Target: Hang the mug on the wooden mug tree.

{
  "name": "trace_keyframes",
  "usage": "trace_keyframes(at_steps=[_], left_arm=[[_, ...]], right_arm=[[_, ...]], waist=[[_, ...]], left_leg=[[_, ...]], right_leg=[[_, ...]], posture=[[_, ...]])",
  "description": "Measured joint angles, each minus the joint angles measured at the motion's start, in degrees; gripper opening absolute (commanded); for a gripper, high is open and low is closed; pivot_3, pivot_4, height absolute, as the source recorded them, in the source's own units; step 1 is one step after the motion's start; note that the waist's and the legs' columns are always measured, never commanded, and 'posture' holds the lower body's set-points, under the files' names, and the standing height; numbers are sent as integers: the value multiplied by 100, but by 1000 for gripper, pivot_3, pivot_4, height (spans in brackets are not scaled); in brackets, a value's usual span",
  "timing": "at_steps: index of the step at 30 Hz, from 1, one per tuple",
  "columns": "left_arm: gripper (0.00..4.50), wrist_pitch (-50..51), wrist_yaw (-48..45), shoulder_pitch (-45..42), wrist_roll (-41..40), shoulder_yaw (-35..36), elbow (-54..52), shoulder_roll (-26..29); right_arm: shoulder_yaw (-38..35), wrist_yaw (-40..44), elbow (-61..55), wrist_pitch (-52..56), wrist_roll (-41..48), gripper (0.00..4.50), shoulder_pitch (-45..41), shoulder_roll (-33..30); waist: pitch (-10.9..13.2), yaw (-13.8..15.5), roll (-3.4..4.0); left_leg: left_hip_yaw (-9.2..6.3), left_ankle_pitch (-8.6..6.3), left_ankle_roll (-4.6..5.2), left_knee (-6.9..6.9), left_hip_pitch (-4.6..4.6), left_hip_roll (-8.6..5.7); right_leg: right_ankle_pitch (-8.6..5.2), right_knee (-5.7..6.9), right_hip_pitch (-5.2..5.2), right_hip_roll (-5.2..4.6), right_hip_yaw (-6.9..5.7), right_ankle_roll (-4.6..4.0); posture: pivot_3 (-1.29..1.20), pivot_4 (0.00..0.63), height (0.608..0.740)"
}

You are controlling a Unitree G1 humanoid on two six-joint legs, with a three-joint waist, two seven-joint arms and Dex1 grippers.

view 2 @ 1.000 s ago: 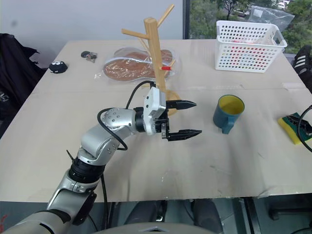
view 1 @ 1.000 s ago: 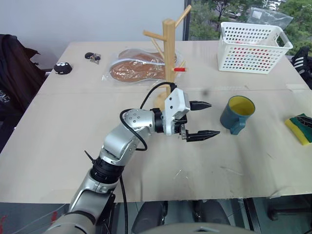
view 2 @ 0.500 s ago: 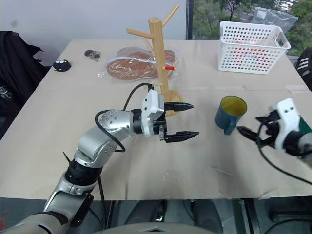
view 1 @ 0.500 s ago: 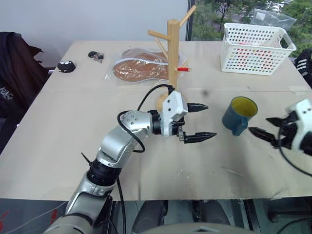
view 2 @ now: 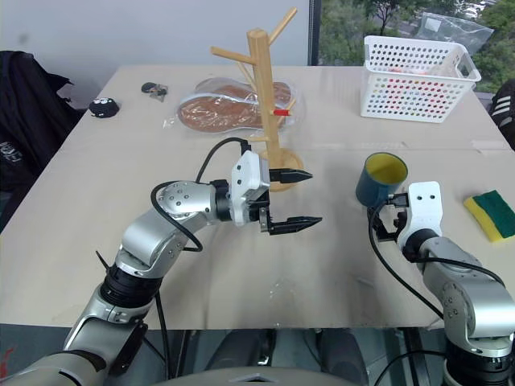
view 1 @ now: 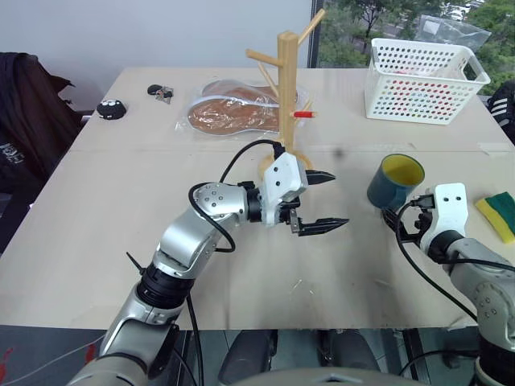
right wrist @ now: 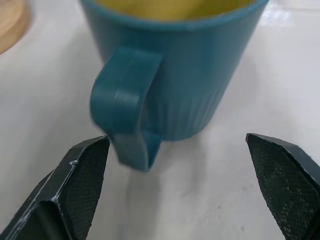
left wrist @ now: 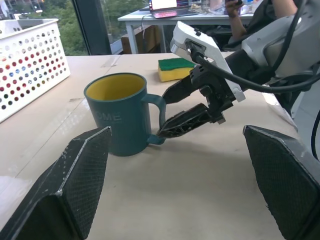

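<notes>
Now: right gripper (left wrist: 172, 112) at the mug's handle, mug (view 1: 394, 181) upright on the table (view 1: 113, 233).

Mug at about 3 o'clock from the left gripper (view 1: 326, 201), at roughly 4 o'clock from the wooden mug tree (view 1: 286, 88) and well apart from it, handle turned toward the right gripper. Right fingers (left wrist: 187, 120) spread wide, tips just beside the handle (lower tip touching or nearly so, hard to tell), nothing gripped. Left gripper hovering near the tree's round base, pointing level toward the mug, jaws wide apart and empty. Tree upright with its red-tipped peg facing the mug's side. White perforated basket (view 1: 425, 80) at about 12 o'clock from the mug; yellow-and-green sponge (view 1: 500, 215) at about 3 o'clock, beyond the right gripper.
</notes>
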Motion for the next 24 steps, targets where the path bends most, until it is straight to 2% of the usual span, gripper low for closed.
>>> trace_keyframes(at_steps=[7,17,24], left_arm=[[4386,-11,2,83,101,-12,0,-65],[4386,65,0,103,100,-7,-77,-38],[4386,107,1,102,101,-5,-79,-37]], right_arm=[[373,-830,-94,-92,-596,4413,-163,798],[525,-1372,27,-257,-1367,4413,-222,1052],[513,-1431,179,-260,-1630,4413,-344,1205]], waist=[[-1,-15,2],[-1,-35,3],[-1,-130,3]], left_leg=[[0,0,0,0,2,1],[-1,0,0,-2,1,0],[-2,0,0,-2,2,0]], right_leg=[[0,1,0,3,-1,-1],[0,1,-1,4,-2,-1],[0,1,-1,4,-2,-1]], posture=[[0,150,740],[0,150,740],[0,150,740]])
